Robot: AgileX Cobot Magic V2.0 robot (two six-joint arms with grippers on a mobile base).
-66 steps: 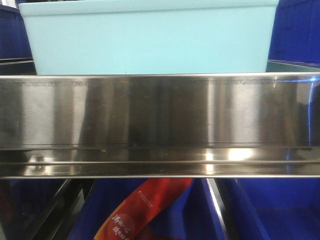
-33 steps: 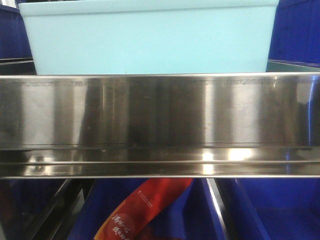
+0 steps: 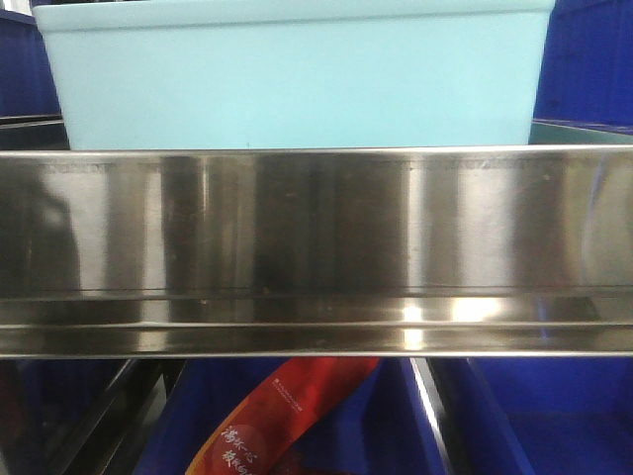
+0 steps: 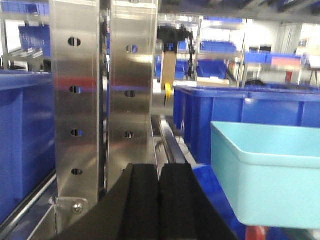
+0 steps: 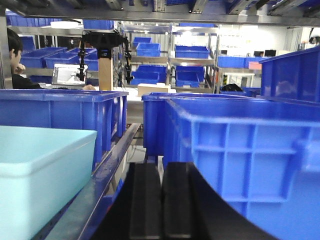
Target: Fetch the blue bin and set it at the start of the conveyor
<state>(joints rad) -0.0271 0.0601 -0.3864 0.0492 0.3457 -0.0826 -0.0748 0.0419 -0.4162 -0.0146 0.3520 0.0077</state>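
Blue bin: the blue bin (image 3: 297,79) stands on the steel shelf (image 3: 316,247), behind the shelf's front lip, which hides its base.
Left claw: the left gripper (image 4: 159,172) is level with the shelf top, off the bin's left end. Its pads are pressed flat together with nothing between them.
Right claw: the right gripper (image 5: 161,172) is over the shelf at the bin's right end, closed pad to pad and empty.
Weight: probably light. The part of the inside that shows is bare, and the walls look thin.
Stiffness: moulded plastic, likely stiff at the rim and a little springy mid-wall.
Grip: the walls are smooth and plain, so a squeeze on them may slip.
Where to hold: the rim at each short end, one claw per end. Both claws would need to open first.
Surface: polished steel, likely slick. The raised front lip suggests lifting the bin over it, not dragging.
Room: tight. Dark blue bins (image 5: 240,150) share the shelf on both sides of the pale one, and a perforated steel upright (image 4: 75,100) rises at the shelf's left end.
Below the shelf: a red packet (image 3: 287,416) lies in a lower bin.
Conveyor start: not in view.
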